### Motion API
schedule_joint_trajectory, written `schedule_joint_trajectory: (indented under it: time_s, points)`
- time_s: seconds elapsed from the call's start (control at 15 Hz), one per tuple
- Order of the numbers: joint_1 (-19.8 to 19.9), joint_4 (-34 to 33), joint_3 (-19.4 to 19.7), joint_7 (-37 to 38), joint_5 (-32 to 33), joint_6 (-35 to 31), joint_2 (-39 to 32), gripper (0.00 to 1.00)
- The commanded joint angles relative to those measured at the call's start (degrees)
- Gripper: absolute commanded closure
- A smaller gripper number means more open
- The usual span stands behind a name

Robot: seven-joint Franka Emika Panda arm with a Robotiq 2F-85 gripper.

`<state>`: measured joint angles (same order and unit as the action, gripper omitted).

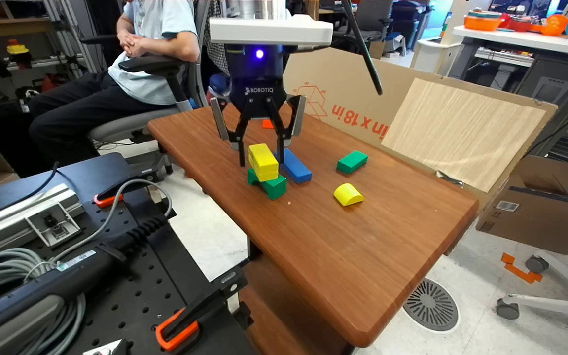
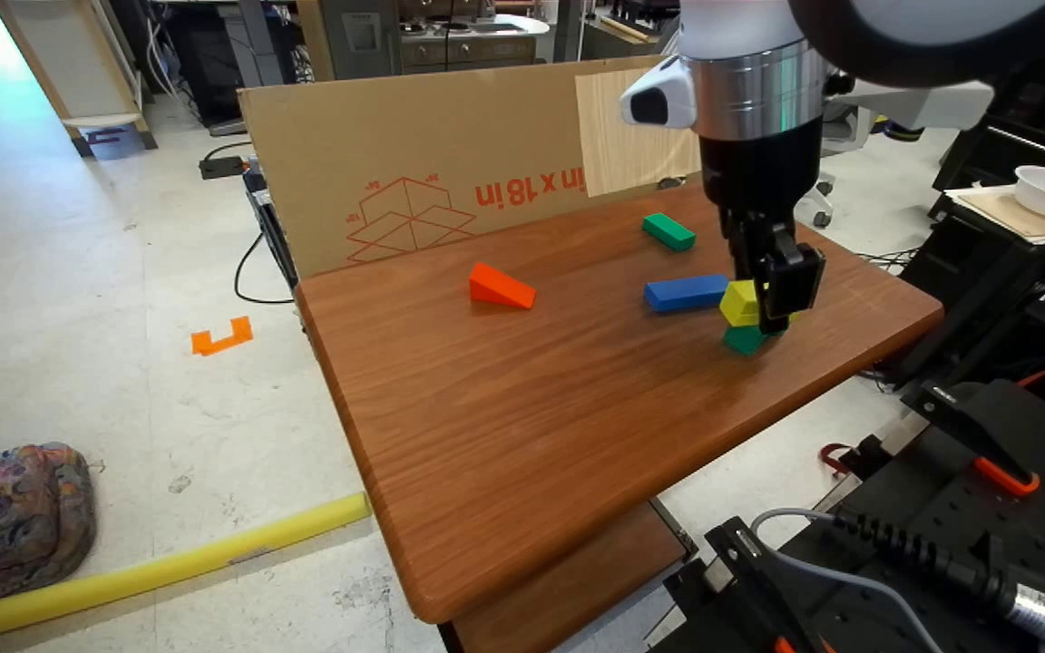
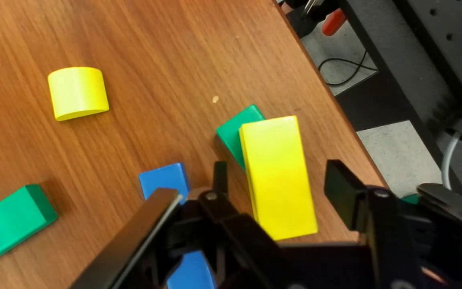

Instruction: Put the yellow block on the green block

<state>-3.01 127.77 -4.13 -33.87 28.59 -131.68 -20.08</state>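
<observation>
In an exterior view, the gripper (image 1: 261, 160) points down over the wooden table (image 1: 363, 236), its fingers spread, one at nine o'clock and one at two from the yellow block (image 1: 263, 159). That block lies askew on the green block (image 1: 275, 187), which shows beneath it at seven and five o'clock. A line crosses the yellow end; I cannot tell whether this is one piece or two. The blue block (image 1: 296, 167) and, farther out, the separate green block (image 1: 352, 161) lie at three o'clock, the yellow half-cylinder (image 1: 348, 195) at four.

In an exterior view, the red-orange wedge (image 2: 500, 287) lies at nine o'clock, beyond the blue block; the gripper partly hides the yellow block.

In the wrist view, strips of table show between the yellow block and each fingertip; the green block juts out at eleven o'clock.
</observation>
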Motion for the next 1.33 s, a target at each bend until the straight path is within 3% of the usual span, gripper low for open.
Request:
schedule_joint_trajectory:
  time_s: [0.0, 0.07, 0.2, 0.47, 0.73, 1.07, 1.13, 1.27]
  points:
    - [0.17, 1.33, -0.52, 0.94, -1.66, 1.16, 2.92, 0.06]
    - [0.07, 1.53, -0.67, 1.37, -1.84, 1.17, 3.48, 0.01]
    - [0.14, 2.39, -1.46, 1.58, -3.59, 0.93, 5.46, 0.00]
    - [-0.04, 3.47, -3.96, 2.76, -13.11, 1.68, 8.99, 0.00]
    - [-1.44, 2.56, -4.73, 12.20, -21.30, 2.41, 9.77, 0.00]
    - [-3.32, -0.70, -3.05, 29.04, -19.55, 5.63, 6.84, 0.00]
    - [-2.57, 1.40, -3.82, 23.74, -20.26, 2.91, 8.17, 0.00]
    - [-2.77, 0.90, -3.47, 26.93, -20.20, 3.80, 7.68, 0.00]
